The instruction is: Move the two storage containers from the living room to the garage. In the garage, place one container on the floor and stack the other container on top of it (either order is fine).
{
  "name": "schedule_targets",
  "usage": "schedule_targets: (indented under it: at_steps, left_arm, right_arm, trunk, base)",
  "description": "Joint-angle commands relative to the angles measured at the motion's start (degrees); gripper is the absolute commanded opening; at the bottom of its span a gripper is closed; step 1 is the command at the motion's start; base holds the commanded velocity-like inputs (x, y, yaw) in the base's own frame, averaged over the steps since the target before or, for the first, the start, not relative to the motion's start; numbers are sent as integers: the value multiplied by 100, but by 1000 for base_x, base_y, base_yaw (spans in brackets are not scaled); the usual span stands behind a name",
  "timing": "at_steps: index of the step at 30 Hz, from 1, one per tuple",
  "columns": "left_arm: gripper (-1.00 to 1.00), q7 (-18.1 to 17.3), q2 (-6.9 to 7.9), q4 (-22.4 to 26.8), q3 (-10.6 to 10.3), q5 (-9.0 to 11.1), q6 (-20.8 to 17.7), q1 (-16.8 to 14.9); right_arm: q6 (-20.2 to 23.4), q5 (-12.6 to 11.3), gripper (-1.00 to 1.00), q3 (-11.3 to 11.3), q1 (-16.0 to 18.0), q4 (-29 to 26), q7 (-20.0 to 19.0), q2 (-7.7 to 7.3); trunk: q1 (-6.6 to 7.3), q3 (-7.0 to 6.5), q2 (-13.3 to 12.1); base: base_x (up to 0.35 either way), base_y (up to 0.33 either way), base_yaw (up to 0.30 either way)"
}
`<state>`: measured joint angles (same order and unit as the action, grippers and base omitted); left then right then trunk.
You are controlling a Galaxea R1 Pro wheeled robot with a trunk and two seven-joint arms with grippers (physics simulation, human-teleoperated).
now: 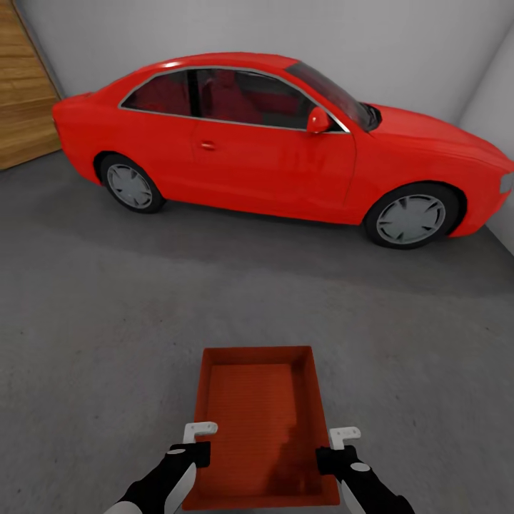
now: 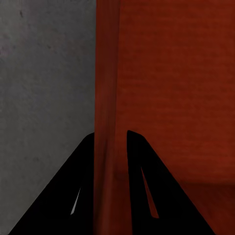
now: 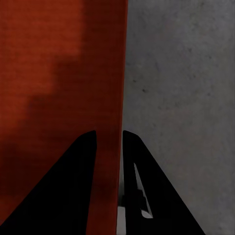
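Head view adds the red car (image 1: 285, 143); wrist views show each hand (image 2: 111, 147) (image 3: 108, 147) clamped on the container's (image 1: 260, 421) side walls.

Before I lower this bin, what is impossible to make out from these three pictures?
- Whether the storage container touches the floor: its own body hides its underside in the head view.
- The red car's nose: cut off at the right edge.

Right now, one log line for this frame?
place: garage, red car ahead | bin held over grey floor | left pincer shut on bin's left wall | right pincer shut on right wall
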<state>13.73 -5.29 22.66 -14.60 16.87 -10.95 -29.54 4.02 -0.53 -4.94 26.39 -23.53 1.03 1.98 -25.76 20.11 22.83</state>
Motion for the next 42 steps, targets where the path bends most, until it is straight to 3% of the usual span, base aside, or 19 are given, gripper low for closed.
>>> schedule_targets:
  at_steps: [1,15,42]
  left_arm:
    - [-100,69,-471,318,45,-121,-39,-5]
    - [-100,60,-471,327,35,-89,-46,-5]
    - [-100,60,-471,327,36,-88,-48,-6]
  right_arm:
    - [37,18,-100,19,-3,6,13,338]
    - [37,18,-100,19,-3,6,11,338]
    - [37,18,-100,19,-3,6,11,338]
  trunk:
    - [-2,14,10]
    - [-2,42,10]
    - [-595,527,1093]
  base:
    - [0,0,0]
    - [0,0,0]
    - [0,0,0]
